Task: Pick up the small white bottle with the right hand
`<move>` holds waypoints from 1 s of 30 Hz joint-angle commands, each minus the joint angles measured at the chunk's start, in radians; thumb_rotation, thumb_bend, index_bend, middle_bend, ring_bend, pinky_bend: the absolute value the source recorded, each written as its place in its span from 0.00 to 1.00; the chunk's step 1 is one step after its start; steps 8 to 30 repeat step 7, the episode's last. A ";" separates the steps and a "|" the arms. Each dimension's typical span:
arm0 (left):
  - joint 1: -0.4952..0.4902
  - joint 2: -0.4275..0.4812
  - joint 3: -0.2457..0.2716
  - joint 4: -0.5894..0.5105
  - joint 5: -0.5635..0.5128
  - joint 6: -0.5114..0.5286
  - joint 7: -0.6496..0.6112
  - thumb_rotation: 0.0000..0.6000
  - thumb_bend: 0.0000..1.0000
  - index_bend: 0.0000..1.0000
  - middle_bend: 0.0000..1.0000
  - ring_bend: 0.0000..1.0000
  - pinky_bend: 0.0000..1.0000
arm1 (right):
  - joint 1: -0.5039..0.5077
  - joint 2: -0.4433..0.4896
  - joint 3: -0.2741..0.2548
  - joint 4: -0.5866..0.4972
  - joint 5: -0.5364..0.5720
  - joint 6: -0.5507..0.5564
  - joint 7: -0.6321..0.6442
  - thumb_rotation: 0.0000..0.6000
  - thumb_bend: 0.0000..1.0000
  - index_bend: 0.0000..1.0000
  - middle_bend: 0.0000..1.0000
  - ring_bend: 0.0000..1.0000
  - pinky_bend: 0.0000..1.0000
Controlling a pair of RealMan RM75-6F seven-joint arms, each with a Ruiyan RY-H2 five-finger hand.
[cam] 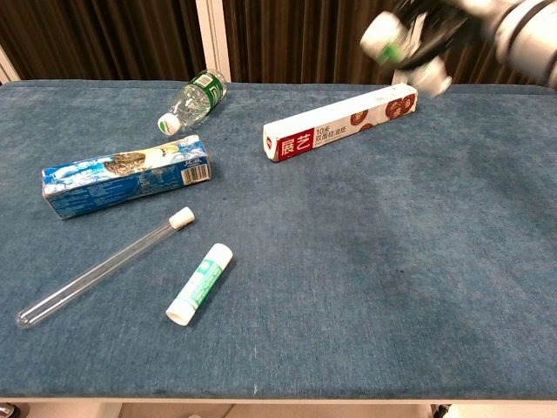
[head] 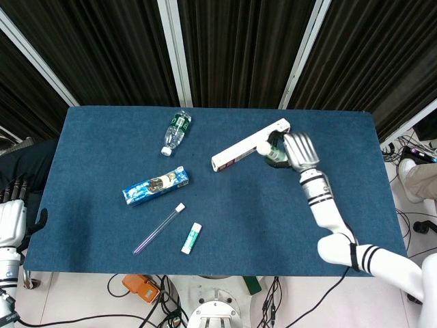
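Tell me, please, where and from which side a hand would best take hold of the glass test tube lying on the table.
Grip the test tube across its bare glass middle, coming straight down from above. It lies flat and slanted, white cap toward the blue carton, with bare cloth on both long sides for fingers to straddle it. The green-and-white stick lies near the capped half, so aim slightly toward the closed end. It is thin, smooth and probably slippery, so close gently.

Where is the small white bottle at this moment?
The small white bottle with a green label is held off the table by the right hand, at the top right of the chest view, above the far end of the long white and red box.
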 commanded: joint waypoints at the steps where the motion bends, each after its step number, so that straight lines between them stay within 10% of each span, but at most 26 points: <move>1: 0.001 0.000 -0.001 -0.003 -0.002 0.001 0.000 1.00 0.41 0.00 0.00 0.00 0.13 | -0.038 0.050 0.032 -0.037 -0.009 0.044 0.046 1.00 0.48 0.78 0.66 0.79 1.00; 30: 0.002 0.000 -0.001 -0.003 -0.002 0.004 0.001 1.00 0.41 0.00 0.00 0.00 0.13 | -0.092 0.118 0.063 -0.092 -0.020 0.093 0.154 1.00 0.48 0.78 0.66 0.79 1.00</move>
